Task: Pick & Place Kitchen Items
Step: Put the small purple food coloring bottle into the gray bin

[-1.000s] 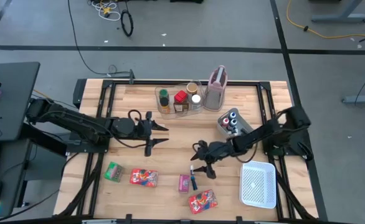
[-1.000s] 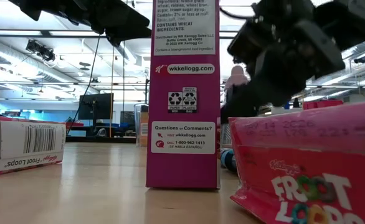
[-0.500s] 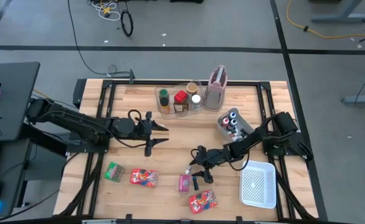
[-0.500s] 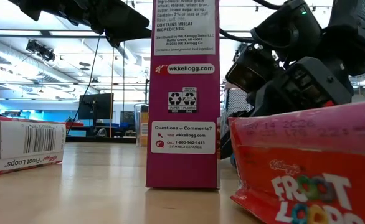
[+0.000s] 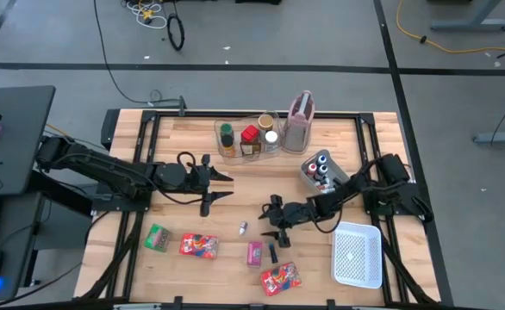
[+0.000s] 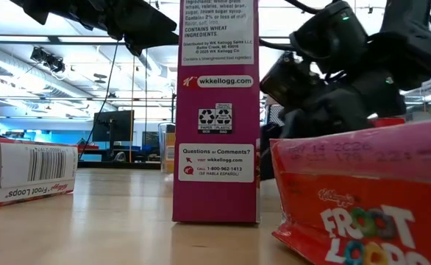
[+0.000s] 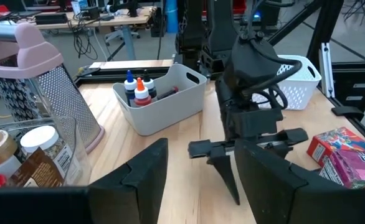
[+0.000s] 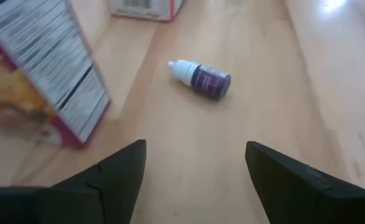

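Kitchen items lie mostly along the near edge: green packet (image 5: 157, 237), red packet (image 5: 198, 245), pink packet (image 5: 254, 252). Left gripper (image 5: 227, 188) hangs mid-table, fingers spread, nothing in them, unmoved over the last second. Change: a small purple bottle (image 5: 243, 227) with a white cap now lies on its side on bare wood, where half a second ago there was nothing. Right gripper (image 5: 268, 222), just beside it, has come down close to the table, fingers spread and empty. Judgement: the pick missed or slipped; bottle needs regrasping.
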{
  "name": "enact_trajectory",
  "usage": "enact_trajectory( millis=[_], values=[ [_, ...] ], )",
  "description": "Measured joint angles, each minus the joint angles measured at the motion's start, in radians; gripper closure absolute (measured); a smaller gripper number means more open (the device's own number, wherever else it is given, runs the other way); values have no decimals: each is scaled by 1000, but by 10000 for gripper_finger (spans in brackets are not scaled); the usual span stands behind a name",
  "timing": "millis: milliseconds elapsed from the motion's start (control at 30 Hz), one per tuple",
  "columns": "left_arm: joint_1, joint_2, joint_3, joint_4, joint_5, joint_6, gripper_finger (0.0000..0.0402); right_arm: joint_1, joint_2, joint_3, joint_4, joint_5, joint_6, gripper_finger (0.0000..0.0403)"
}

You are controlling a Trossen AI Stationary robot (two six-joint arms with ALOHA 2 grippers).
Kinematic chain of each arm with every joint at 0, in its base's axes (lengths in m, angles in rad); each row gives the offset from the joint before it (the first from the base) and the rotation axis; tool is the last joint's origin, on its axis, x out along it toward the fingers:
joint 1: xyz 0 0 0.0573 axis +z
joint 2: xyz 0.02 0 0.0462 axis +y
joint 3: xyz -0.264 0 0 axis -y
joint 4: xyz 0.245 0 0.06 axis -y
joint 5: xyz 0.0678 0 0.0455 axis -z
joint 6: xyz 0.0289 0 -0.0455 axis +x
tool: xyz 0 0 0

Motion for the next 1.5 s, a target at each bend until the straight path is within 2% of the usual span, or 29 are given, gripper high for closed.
enact_trajectory(
  millis=[133, 267, 367, 500, 667, 800, 933, 1133, 1300, 1500],
  values=[
    [0, 1, 0, -10, -18, -10, 207, -28, 0, 14, 10, -4, -8, 119],
    [0, 59, -1, -51, -88, -125, 207, -51, 0, 26, 12, -4, -40, 119],
    [0, 146, 2, -41, -86, -217, 207, -64, -1, 26, 15, -5, -57, 119],
    [-1, 287, 1, -1, -37, -374, 207, -79, -2, 26, 15, -6, -63, 119],
    [-23, 435, 51, -19, 56, -491, 207, -87, -2, 27, 9, -9, -63, 119],
    [-79, 525, 141, -56, 82, -460, 207, -86, -2, 28, 4, -9, -62, 119],
    [-127, 608, 258, -172, -2, -437, 207, -86, -2, 28, 5, -9, -59, 119],
    [-154, 712, 389, -392, -23, -473, 207, -86, -3, 28, -9, -8, -59, 119],
    [-166, 780, 426, -440, -11, -532, 207, -86, -3, 28, -19, -8, -59, 119],
    [-167, 794, 420, -464, -19, -571, 208, -86, -3, 28, -32, -8, -60, 119]
  ],
)
